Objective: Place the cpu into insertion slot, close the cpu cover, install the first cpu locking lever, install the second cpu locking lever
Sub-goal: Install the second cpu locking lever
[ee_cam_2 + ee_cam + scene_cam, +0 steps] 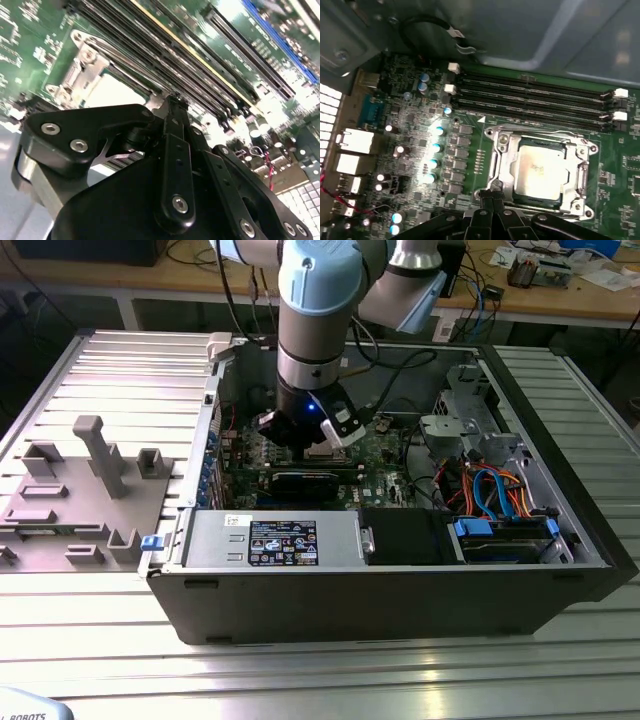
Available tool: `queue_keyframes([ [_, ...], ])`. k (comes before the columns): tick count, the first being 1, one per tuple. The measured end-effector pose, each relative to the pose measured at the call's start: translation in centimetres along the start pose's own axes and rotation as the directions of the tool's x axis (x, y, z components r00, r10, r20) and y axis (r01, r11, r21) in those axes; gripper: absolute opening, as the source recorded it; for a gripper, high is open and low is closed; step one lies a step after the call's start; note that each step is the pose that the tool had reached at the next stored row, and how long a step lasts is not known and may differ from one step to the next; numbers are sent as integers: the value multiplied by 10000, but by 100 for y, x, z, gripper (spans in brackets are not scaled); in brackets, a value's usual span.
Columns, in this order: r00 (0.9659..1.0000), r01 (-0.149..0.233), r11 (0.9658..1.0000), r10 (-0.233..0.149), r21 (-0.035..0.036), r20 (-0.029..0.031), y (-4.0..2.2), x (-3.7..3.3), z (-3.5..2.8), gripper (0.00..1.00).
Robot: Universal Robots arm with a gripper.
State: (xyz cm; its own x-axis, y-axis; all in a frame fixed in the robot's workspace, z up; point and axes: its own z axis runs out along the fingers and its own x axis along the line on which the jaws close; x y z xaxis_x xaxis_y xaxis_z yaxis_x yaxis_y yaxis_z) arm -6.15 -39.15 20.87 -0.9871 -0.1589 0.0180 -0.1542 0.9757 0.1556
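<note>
The cpu (pixel 540 167) lies flat in the insertion slot (pixel 583 150) on the green motherboard, its dull silver top showing. The silvery cpu cover (pixel 505 165) lies down around it as a frame. A thin wire lever (pixel 545 133) runs along the socket edge nearest the memory slots. My gripper (pixel 492 194) is shut, its tip at one corner of the socket, just beside the cover, with nothing visibly held. In the second wrist view the gripper (pixel 172 100) tip sits next to the cpu (pixel 117 92). In the exterior view the gripper (pixel 312 445) reaches down inside the open computer case.
Long black memory slots (pixel 535 97) run beside the socket; capacitors (pixel 432 150) and rear ports (pixel 352 142) lie on its other side. A black card (pixel 305 480), a power supply (pixel 275 538) and a drive bay with blue cables (pixel 495 495) crowd the case. A grey fixture (pixel 95 465) stands at the exterior view's left.
</note>
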Motion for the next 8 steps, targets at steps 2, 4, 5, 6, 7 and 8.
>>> queue_keyframes([
  [2, 10000, -11, 10000, 12, 69, -72, 16, -85, 10, 11],
  [4, 9999, -20, 9999, 21, 123, -114, 36, -145, 18, 11],
  [5, 9999, -24, 9998, 27, 193, -146, 56, -193, 25, 11],
  [6, 9998, -30, 9996, 35, 265, -173, 75, -238, 31, 11],
  [7, 9998, -37, 9992, 45, 397, -217, 110, -313, 41, 11],
  [8, 9997, -43, 9988, 55, 492, -242, 135, -356, 46, 11],
])
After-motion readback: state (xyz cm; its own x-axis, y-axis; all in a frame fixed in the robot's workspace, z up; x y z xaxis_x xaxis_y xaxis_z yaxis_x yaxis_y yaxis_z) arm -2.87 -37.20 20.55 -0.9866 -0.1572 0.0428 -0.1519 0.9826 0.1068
